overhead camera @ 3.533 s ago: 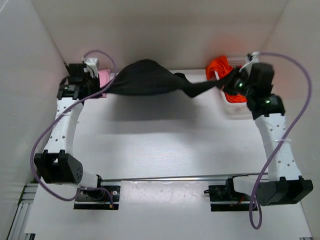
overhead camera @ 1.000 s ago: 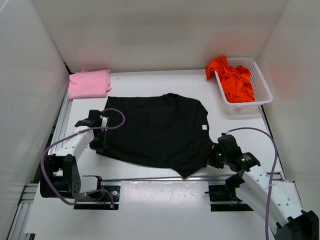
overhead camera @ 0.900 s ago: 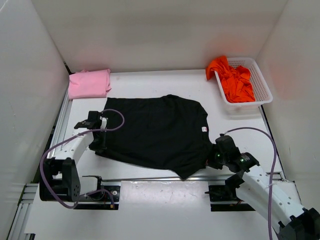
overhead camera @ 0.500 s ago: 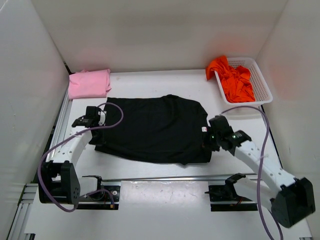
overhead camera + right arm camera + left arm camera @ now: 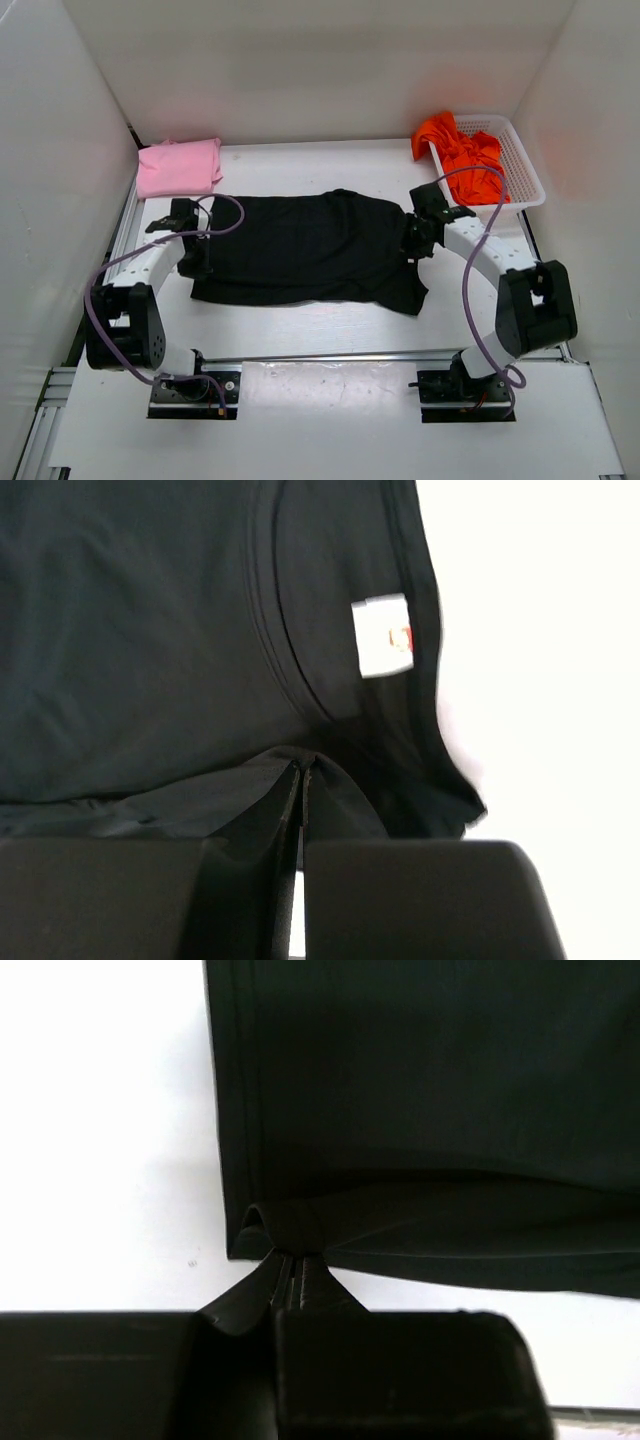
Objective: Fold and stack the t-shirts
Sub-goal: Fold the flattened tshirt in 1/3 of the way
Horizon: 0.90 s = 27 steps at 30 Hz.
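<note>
Top view hid both sets of fingertips under the wrist housings. The wrist cams settled it. Left gripper (image 5: 291, 1263) was clenched on a bunched fold at the black t-shirt's (image 5: 310, 250) edge. Right gripper (image 5: 300, 776) was clamped on a ridge of the same shirt just below the collar seam, with the white label (image 5: 383, 635) at 1 o'clock from it.

The lower third of each wrist view was blocked by the gripper body, so I couldn't see the cloth under there. I couldn't make out the sleeves, black on black.

The black t-shirt lay mid-table and mostly flat, with a corner sticking out at 5 o'clock. In the top view the left gripper (image 5: 194, 262) sat at its 9 o'clock edge and the right gripper (image 5: 413, 244) at its 3 o'clock edge.

The pink t-shirt (image 5: 180, 167) sat folded at 10 o'clock, near the left wall and apart from the black one. The orange-red t-shirt (image 5: 466, 160) was bunched in the basket (image 5: 527, 170) at 2 o'clock, partly spilling over the rim.

Bare table (image 5: 300, 325) showed between the shirt's near edge and the rail (image 5: 330, 355), with another strip at 12 o'clock. The right arm sat close to the basket.
</note>
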Motion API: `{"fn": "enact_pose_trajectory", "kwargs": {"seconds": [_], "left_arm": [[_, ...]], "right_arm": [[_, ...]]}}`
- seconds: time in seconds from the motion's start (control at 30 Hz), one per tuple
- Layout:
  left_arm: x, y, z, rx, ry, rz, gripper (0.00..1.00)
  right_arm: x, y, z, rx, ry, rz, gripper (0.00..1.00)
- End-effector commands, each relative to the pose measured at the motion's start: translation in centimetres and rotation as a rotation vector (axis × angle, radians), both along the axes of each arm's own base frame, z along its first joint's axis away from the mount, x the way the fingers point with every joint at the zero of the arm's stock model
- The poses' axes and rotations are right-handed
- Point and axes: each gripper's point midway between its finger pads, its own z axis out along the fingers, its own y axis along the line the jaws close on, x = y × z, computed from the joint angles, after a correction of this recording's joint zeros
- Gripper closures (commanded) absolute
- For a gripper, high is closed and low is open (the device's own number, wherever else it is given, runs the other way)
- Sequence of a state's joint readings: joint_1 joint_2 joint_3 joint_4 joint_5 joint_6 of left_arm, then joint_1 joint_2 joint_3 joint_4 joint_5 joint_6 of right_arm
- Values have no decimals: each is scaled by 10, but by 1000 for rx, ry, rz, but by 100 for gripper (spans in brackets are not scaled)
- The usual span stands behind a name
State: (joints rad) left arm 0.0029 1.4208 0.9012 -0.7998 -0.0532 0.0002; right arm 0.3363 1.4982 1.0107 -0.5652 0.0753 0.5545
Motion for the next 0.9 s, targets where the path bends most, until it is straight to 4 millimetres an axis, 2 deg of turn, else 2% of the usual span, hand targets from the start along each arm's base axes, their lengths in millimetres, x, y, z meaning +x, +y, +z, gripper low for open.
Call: {"fn": "enact_pose_trajectory", "kwargs": {"seconds": [0.0, 0.2, 0.27, 0.3, 0.33, 0.43, 0.67, 0.83, 0.87], "left_arm": [[24, 2, 12, -30, -76, 19, 90], [31, 8, 10, -47, -86, 41, 90], [32, 8, 4, -48, -72, 41, 90], [35, 8, 7, -48, -81, 41, 90], [34, 8, 0, -49, -56, 42, 90], [32, 10, -7, -50, -28, 52, 90], [42, 13, -10, -41, -26, 54, 90], [51, 13, -7, -41, -37, 54, 90], [53, 13, -6, -40, -46, 54, 90]], "right_arm": [[28, 2, 11, 9, -44, 27, 100], [48, -4, 18, 37, -58, 15, 100], [56, -3, 25, 56, -74, 25, 100], [58, -1, 21, 59, -61, 40, 100], [62, 3, 24, 66, -70, 62, 100], [66, 13, 16, 98, -42, 117, 100], [75, 15, -6, 77, 36, 133, 100], [91, 16, 1, 69, 7, 118, 100], [89, 14, -5, 58, 25, 113, 100]]}}
